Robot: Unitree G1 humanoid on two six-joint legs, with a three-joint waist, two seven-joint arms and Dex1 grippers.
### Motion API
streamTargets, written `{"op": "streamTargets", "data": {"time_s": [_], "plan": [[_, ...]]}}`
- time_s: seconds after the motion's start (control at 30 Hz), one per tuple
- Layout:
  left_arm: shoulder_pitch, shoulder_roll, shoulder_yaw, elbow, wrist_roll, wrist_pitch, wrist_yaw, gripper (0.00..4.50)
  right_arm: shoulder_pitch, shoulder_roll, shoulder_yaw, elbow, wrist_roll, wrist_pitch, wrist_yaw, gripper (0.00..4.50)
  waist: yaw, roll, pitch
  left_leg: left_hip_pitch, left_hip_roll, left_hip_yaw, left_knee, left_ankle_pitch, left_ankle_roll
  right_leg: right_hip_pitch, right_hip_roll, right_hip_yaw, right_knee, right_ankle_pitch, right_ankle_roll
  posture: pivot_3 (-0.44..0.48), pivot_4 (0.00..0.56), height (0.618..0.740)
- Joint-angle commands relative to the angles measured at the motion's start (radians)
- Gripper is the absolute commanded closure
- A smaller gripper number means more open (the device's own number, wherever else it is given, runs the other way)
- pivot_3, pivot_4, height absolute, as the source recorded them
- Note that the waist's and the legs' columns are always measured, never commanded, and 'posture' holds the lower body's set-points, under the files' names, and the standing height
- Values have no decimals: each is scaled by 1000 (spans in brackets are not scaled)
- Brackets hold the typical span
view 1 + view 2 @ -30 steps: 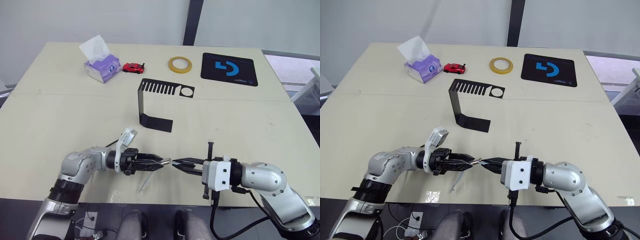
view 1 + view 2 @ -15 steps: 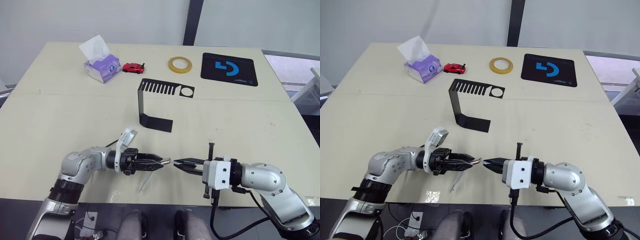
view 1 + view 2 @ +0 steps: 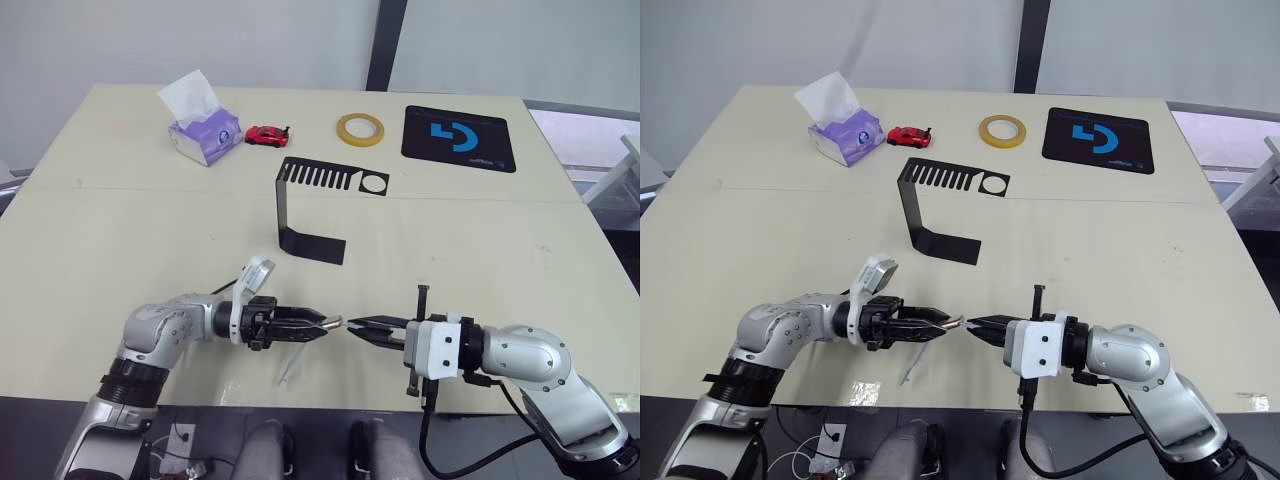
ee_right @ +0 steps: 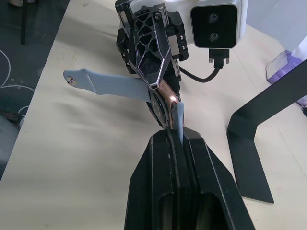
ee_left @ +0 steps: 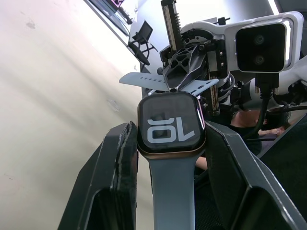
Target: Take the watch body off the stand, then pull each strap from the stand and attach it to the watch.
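Note:
My left gripper (image 3: 322,325) is shut on the watch body (image 5: 171,125), a small black square case with white digits. One pale blue strap (image 3: 290,367) hangs from the case down toward the table. My right gripper (image 3: 353,324) faces it tip to tip, shut on the second pale blue strap (image 4: 178,118), whose end sits right at the edge of the case (image 4: 163,104). Whether strap and case touch I cannot tell. The black stand (image 3: 284,205) stands bare at mid-table, beyond both grippers.
At the far side lie a purple tissue box (image 3: 205,135), a red toy car (image 3: 266,135), a yellow tape roll (image 3: 359,128) and a black mat with a blue logo (image 3: 459,138). Both grippers hover close to the table's near edge (image 3: 330,405).
The right gripper with its strap has edged very slightly to the right, away from the watch. The left gripper holds still.

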Motion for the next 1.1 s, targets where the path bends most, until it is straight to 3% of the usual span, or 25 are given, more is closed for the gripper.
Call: {"op": "streamTargets", "data": {"time_s": [0.03,1.1], "plan": [[-1,-1,7,-39,0,-8,3,2870,-9,6,-10,-17,3,-15,-6,4500,0,0,0,0,0,0,0,0,0,0,0,0,0,0,0,0,150,740],[-23,-36,34,-96,-35,62,85,2870,-29,21,32,-10,-56,24,-7,4500,0,0,0,0,0,0,0,0,0,0,0,0,0,0,0,0,150,740]]}}
